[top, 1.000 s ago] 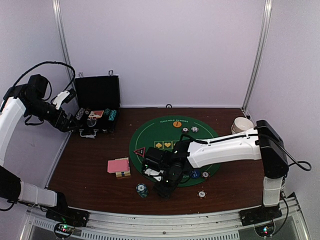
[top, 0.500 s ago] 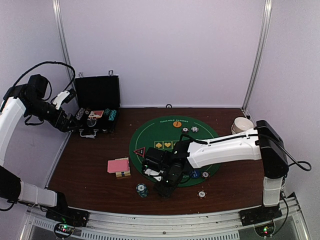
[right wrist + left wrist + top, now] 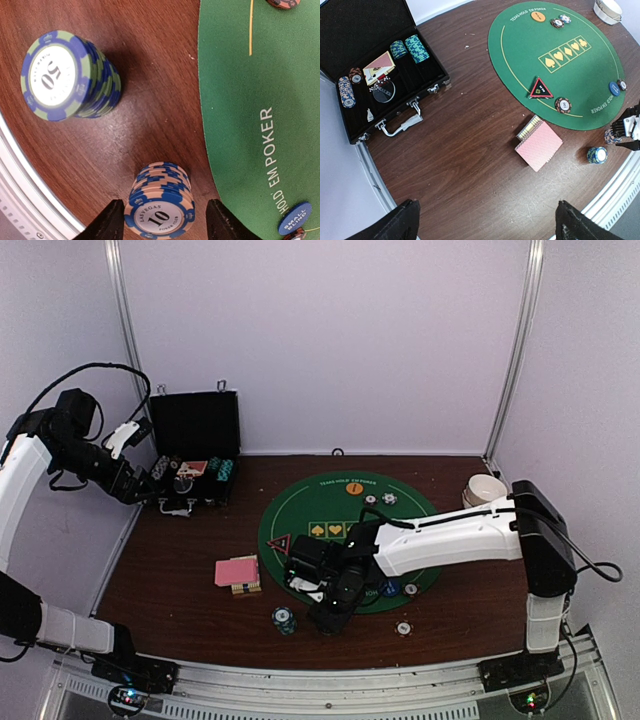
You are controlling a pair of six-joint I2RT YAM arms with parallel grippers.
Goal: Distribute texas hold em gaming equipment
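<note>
A stack of peach-and-blue "10" chips [image 3: 160, 202] stands on the wood just off the green mat [image 3: 235, 90]. My right gripper [image 3: 167, 220] is open around the stack. Its left finger is at the stack's edge and a gap shows on the right. A teal "50" stack [image 3: 67, 75] stands apart, nearer the table edge [image 3: 284, 619]. The pink card deck [image 3: 538, 145] lies left of the mat, and the triangle marker [image 3: 541, 89] and blue disc [image 3: 614, 88] lie on the mat. My left gripper [image 3: 490, 225] hangs open and empty, high over the table's left side.
The open black case [image 3: 365, 45] at the far left holds more chips and cards. An orange disc [image 3: 538, 16] and two chips lie at the mat's far edge. A white bowl [image 3: 486, 489] stands at the back right, and a lone chip [image 3: 404, 628] lies near the front edge.
</note>
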